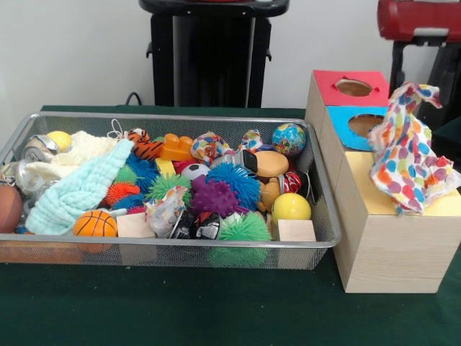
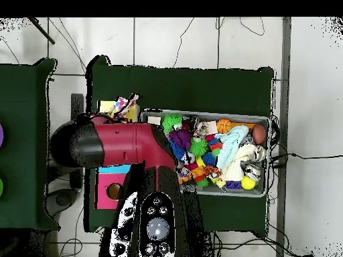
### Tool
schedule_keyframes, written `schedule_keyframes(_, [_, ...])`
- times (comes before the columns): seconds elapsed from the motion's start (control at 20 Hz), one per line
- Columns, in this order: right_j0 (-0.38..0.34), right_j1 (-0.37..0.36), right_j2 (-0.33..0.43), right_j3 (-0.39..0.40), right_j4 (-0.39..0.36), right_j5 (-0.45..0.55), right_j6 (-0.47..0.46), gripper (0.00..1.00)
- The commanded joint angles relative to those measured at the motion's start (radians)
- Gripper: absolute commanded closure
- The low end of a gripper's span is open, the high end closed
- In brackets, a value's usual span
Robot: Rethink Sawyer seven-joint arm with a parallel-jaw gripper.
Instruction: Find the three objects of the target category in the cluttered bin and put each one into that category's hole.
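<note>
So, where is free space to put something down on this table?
The green cloth strip in front of the bin and the yellow-topped box is bare. The bin itself is packed full. The dotted cloth lies over the yellow top.

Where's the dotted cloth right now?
In the front view the dotted cloth hangs over the yellow-topped box, right of the bin.

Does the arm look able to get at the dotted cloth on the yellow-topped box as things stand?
Yes: the dotted cloth rises in a peak from atop the yellow-topped box, outside the bin, and the gripper is right at it.
</note>
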Motion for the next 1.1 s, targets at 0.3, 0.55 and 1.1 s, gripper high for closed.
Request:
schedule_keyframes(0.3, [0.042, -0.129, 0.004, -0.121, -0.024, 0.447, 0.078, 0.0])
schedule_keyframes(0.55, [0.03, -0.124, 0.019, -0.093, -0.015, 0.394, 0.079, 0.0])
schedule_keyframes(1.1, [-0.017, -0.024, 0.054, 0.014, -0.028, 0.092, 0.074, 0.0])
